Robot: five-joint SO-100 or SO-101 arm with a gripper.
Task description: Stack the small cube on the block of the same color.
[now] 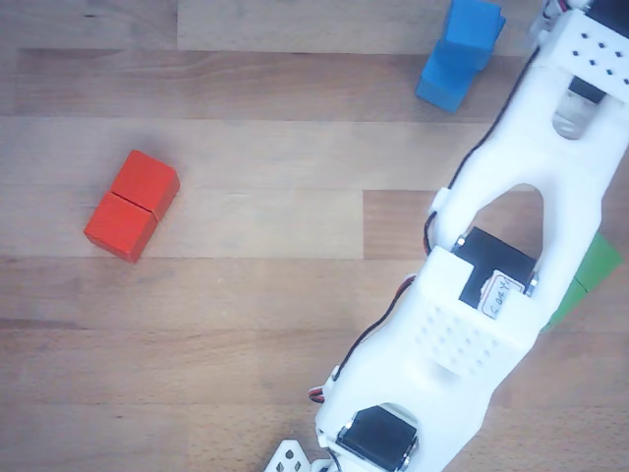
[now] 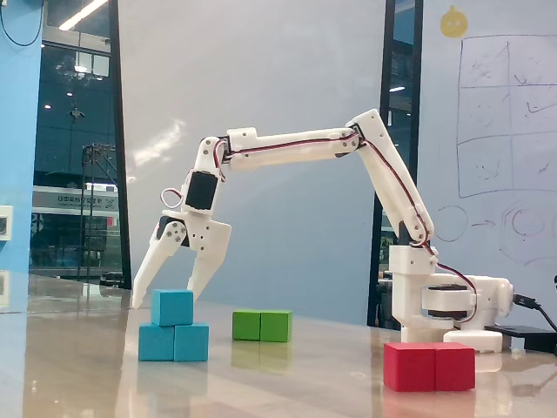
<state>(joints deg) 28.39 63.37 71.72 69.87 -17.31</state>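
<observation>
On the table at the left of the fixed view, the small cube (image 2: 172,307) sits on top of the blue block (image 2: 174,342), above its middle. The gripper (image 2: 164,297) hangs just over it, fingers spread wide, holding nothing; whether a tip grazes the cube I cannot tell. To finish well, I would lift straight up without nudging the stack. Farther right lie the green block (image 2: 262,326) and the red block (image 2: 430,367).

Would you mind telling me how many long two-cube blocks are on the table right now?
3. In the fixed view: the blue block lies at left under the small cube, the green block behind centre, and the red block at front right.
</observation>
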